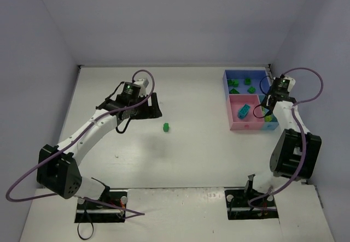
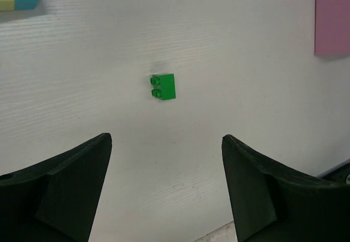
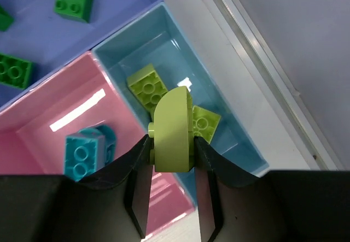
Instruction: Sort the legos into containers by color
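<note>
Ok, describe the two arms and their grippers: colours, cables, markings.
The left arm and right arm have white links and black joint housings. A purple cable loops along each, and a green light glows at each wrist. The left gripper and right gripper have black wedge-shaped fingers.

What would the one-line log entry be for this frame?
left gripper: open | green brick: loose on table | right gripper: shut on yellow-green brick, over light blue tray
</note>
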